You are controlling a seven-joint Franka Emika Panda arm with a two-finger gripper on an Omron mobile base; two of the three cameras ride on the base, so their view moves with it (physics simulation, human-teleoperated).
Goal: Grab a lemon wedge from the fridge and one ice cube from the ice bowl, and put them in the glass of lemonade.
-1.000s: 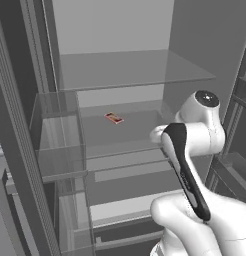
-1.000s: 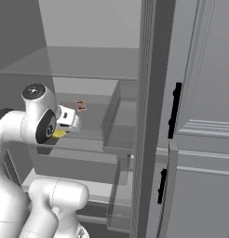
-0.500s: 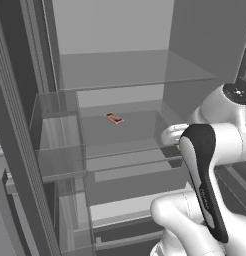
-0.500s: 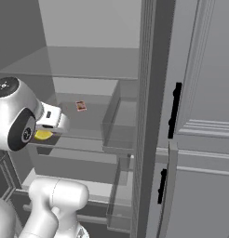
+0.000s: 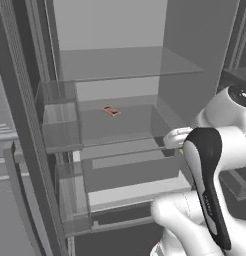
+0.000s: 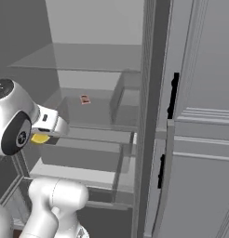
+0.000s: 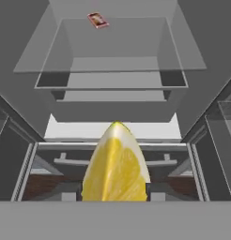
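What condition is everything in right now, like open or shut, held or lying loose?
Fridge: open, pale interior showing.
Lemon wedge: held in the claw, outside the shelves.
Claw: shut on the lemon wedge.
Red-orange strip: lying loose on a glass shelf.
Cabinet doors: shut.

The arm is bent low before the base, its tool (image 7: 115,194) clamped, pointing forward.

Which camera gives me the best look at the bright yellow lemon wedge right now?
The hand view: the bright yellow lemon wedge sits large and close between the gripper's fingertips. The right base view shows a small yellow sliver under the hand. In the left base view the arm blocks it.
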